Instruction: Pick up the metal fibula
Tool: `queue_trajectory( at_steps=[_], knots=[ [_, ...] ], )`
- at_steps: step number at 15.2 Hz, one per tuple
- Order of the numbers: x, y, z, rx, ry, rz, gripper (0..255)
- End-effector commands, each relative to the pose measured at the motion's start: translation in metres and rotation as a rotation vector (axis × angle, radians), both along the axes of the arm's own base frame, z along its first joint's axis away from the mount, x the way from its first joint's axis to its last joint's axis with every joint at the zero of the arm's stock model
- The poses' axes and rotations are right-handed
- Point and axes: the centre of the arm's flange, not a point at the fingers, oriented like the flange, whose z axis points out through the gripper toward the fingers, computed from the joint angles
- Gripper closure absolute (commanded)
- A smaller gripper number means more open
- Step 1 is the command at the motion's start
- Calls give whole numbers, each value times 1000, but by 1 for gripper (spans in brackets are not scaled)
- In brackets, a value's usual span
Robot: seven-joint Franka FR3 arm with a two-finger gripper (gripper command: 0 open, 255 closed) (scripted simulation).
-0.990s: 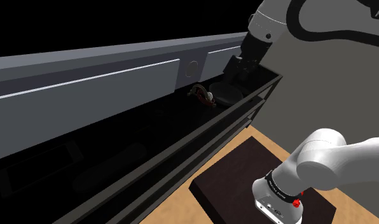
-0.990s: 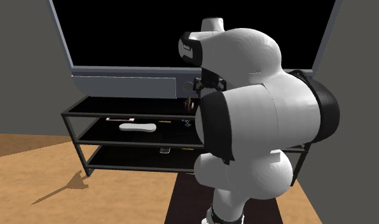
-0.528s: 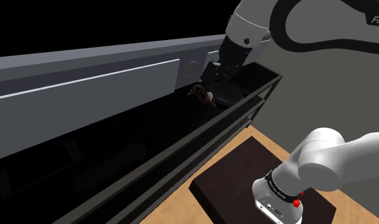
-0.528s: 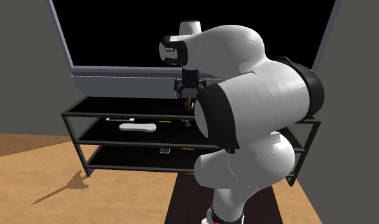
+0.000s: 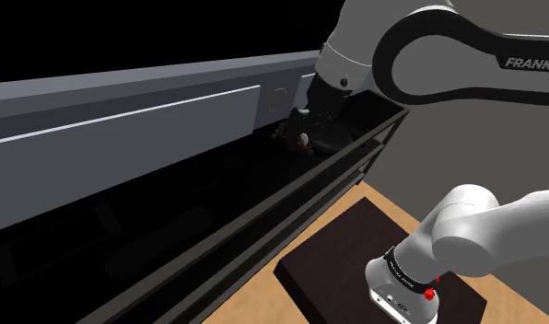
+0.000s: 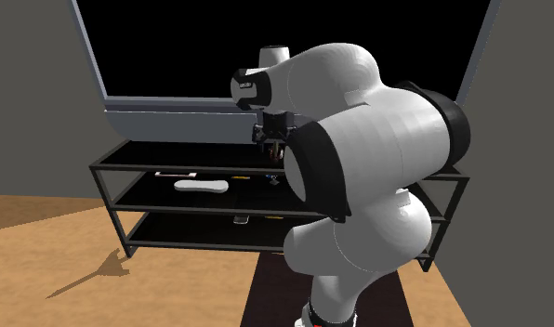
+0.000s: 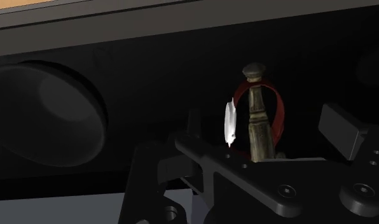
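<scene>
The fibula (image 7: pixel 258 124) is a bronze-coloured pin with a knobbed head, ringed by a separate wristwatch with a dark red strap and a small white face. It lies on the black top shelf (image 5: pixel 263 221) of a rack. In the wrist view my gripper (image 7: pixel 266 124) is open, with one black finger on each side of the pin and neither touching it. In the shoulder view the gripper (image 5: pixel 303 120) hangs just above the fibula (image 5: pixel 301 141), near the far end of the shelf. In the second exterior view the hand (image 6: pixel 270 133) is partly hidden behind the arm's white links.
A dark round dish (image 7: pixel 48 114) sits on the shelf right beside the fibula. A long grey screen base (image 5: pixel 125 120) runs along the back of the shelf. A white object (image 6: pixel 201 185) lies on the middle shelf. A dark mat (image 5: pixel 346 248) covers the floor by the stand.
The arm has swung toward the shoulder view's left and lowered, bringing the gripper from the shelf's far end to just above the fibula. The fibula has not moved.
</scene>
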Motion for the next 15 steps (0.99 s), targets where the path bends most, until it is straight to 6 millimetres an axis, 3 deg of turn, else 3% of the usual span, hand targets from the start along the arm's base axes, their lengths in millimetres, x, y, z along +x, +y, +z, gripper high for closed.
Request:
queue_trajectory(
  at_steps=[1,2,11,15],
  knots=[
    [0,0,-4,0,-1,0,0],
    [0,1,-4,0,-1,0,255],
    [0,0,-4,0,-1,0,255],
    [0,0,17,0,-1,0,255]
  ],
)
